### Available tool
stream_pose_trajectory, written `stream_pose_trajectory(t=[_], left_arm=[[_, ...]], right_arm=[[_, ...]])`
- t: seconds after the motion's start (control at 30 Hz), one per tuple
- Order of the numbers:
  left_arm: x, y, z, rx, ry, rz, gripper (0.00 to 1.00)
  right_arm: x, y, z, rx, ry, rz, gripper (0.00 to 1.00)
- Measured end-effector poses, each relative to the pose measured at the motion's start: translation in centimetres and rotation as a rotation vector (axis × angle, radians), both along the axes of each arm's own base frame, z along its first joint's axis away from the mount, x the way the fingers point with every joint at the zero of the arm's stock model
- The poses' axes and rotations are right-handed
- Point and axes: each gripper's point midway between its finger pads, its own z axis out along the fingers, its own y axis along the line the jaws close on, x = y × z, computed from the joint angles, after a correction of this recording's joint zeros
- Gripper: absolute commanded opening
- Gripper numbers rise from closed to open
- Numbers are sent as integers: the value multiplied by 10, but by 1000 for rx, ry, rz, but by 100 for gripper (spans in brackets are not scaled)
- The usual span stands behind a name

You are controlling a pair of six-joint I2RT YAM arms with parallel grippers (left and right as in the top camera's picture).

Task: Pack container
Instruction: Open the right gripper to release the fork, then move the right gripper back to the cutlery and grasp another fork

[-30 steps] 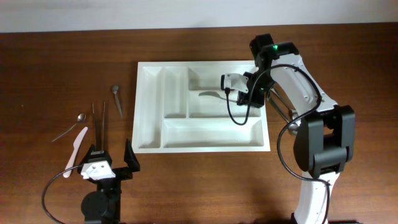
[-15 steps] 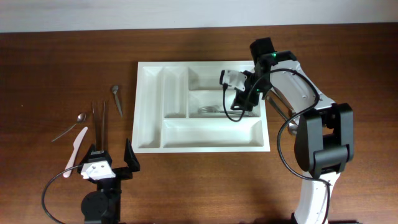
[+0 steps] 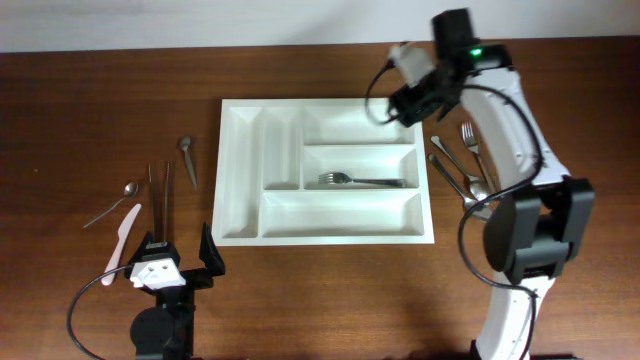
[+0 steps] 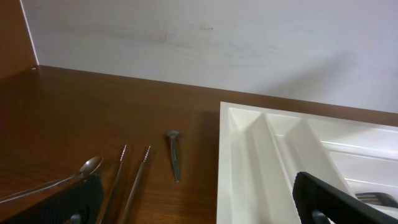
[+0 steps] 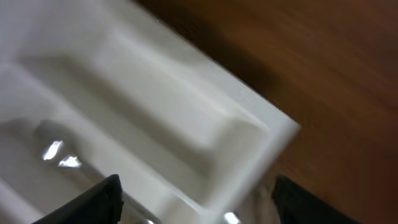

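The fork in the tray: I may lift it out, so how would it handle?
The fork looks like thin shiny metal, so probably stiff and slippery. It lies flat in the container, so likely hard to get under.

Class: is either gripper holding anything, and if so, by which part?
Nothing is held. The right gripper is open above the large white plastic cutlery tray, where the silver metal fork lies free. The left gripper is open and empty too.

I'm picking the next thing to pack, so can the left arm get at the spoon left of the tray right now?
Probably yes. The left gripper is open and empty, and the spoon lies in the open just ahead of it, uncovered. Only a plastic knife lies close beside its handle.
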Motion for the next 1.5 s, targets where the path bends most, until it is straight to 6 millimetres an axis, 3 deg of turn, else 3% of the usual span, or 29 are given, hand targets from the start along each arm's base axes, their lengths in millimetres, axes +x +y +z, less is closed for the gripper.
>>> stream_pose_trajectory(t=[0.23, 0.43, 0.97, 1.5], left_arm=[[0, 0, 0, 0, 0, 0, 99], [0, 0, 0, 0, 0, 0, 99], [0, 0, 0, 0, 0, 0, 99], [0, 0, 0, 0, 0, 0, 99]], right_arm=[[-8, -103, -18, 5, 95, -307, 68], [-32, -152, -47, 18, 190, -430, 65], [-63, -162, -106, -51, 302, -466, 64], [-58, -176, -139, -111, 323, -517, 56]])
